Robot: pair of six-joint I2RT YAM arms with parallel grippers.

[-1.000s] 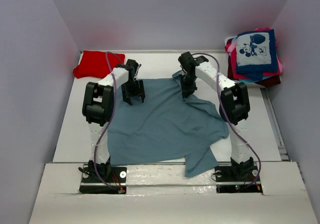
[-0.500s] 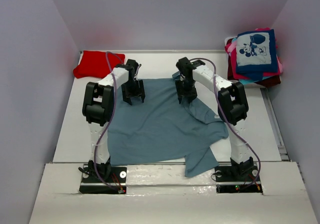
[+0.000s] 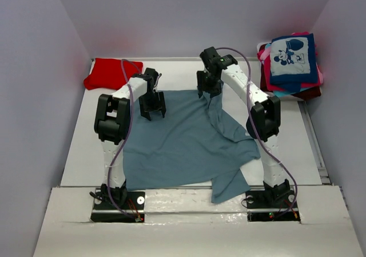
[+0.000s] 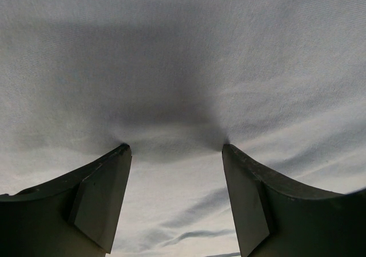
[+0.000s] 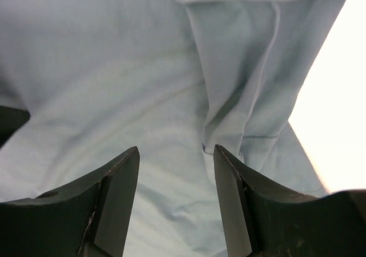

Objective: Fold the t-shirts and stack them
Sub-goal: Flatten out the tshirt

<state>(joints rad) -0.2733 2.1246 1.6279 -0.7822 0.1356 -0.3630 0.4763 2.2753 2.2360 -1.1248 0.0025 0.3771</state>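
Left wrist view: your left fingers [image 4: 97,200] are spread apart, tips on the grey-blue shirt [image 4: 183,68]. Your right fingers [image 5: 114,194] are spread too, with a fold of shirt just past their tips.

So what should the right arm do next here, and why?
Probably lower the right gripper and close on the raised fold just ahead of its fingers, then draw it outward. Its jaws are open with nothing gripped, and the grey-blue t-shirt lies rumpled and doubled over on its right side, while the left gripper sits open on flat cloth.
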